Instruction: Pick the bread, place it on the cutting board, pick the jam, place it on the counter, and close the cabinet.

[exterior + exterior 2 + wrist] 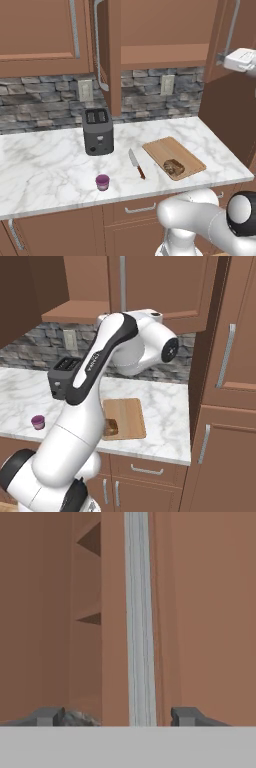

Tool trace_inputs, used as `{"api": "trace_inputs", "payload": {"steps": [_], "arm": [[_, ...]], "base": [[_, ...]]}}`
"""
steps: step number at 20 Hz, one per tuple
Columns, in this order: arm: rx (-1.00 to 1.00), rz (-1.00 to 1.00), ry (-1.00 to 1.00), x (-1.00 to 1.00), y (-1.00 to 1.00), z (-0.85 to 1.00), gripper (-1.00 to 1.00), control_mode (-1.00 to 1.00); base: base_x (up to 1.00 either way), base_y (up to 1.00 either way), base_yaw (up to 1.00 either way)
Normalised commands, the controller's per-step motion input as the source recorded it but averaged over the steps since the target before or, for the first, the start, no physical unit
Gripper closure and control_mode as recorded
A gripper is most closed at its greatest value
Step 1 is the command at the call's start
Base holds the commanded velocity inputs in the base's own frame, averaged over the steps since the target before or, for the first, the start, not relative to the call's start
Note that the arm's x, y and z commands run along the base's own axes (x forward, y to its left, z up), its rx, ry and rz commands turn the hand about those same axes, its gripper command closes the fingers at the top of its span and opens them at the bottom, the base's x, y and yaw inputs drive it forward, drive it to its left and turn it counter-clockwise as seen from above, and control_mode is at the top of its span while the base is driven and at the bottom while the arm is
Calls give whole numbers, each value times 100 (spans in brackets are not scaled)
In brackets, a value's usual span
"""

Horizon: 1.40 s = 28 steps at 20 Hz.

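I see the white counter (50,165) with a dark toaster (97,131) standing near the stone wall. A small purple jam (102,182) jar sits near the front edge. A knife (136,163) lies between the jam and the cutting board (187,155). The brown bread (174,167) rests on the board. Above, the cabinet (107,55) doors stand open.

Open cabinet (112,55) door juts over counter (45,165) above toaster (97,131)
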Motion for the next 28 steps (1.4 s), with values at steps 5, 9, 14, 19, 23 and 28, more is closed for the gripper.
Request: {"api": "trace_inputs", "payload": {"steps": [5,9,14,19,23,28], "arm": [[0,-8,-1,27,10,0,-100,-100],[0,-10,-2,26,5,0,-100,-100],[0,-10,-3,30,2,0,-100,-100],[0,-9,-5,33,1,0,-100,-100],[0,-8,-5,35,0,0,-100,-100],[0,-7,-5,40,1,0,-100,-100]], "base": [[0,0,0],[0,0,0],[0,0,0],[0,0,0],[0,0,0],[0,0,0]]}}
